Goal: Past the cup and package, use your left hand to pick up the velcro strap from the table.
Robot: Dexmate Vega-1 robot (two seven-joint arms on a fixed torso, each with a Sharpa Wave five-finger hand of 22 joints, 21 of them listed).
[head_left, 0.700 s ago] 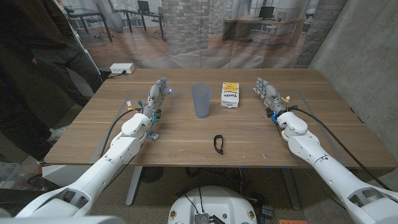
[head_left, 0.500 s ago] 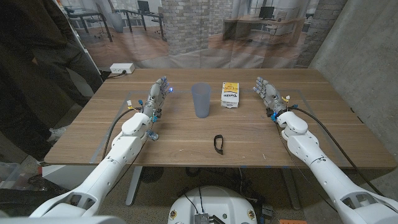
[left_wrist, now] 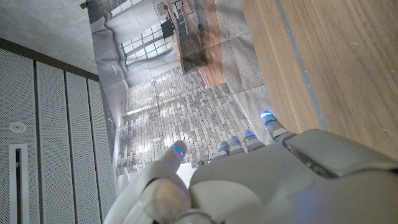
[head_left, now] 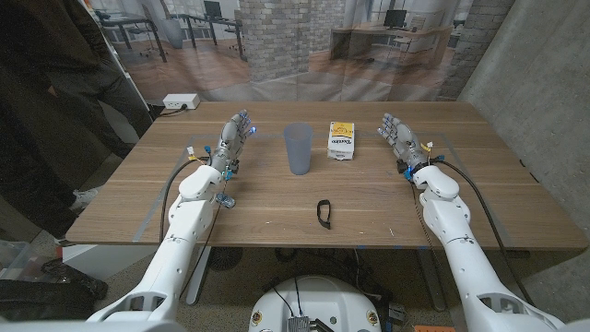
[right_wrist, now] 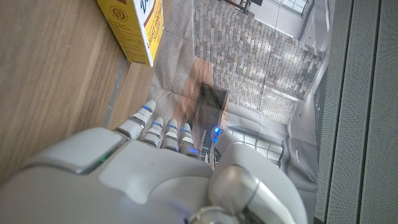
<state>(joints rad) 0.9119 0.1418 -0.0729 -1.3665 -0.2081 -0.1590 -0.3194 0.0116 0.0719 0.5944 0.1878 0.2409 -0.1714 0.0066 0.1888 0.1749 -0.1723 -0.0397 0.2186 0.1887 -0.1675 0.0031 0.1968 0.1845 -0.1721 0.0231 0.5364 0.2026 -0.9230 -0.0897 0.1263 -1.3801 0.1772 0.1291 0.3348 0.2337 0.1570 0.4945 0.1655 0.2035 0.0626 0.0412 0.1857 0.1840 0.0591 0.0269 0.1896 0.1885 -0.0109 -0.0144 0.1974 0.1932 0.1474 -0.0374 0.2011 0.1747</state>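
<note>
Near the table's far side, the left hand (head_left: 233,138) waits open, barely shifted from a moment ago. Toward the robot and to its right lies the strap (head_left: 324,213), untouched; pickup not yet begun.

arms: glossy white shells | hands: grey, left hand (head_left: 232,136), right hand (head_left: 397,136) | fingertips: blue lights | cables: black

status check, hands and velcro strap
Left hand open, holding nothing; right hand open. Velcro strap untouched near front edge. Cup and package stand behind it, not blocking.
</note>
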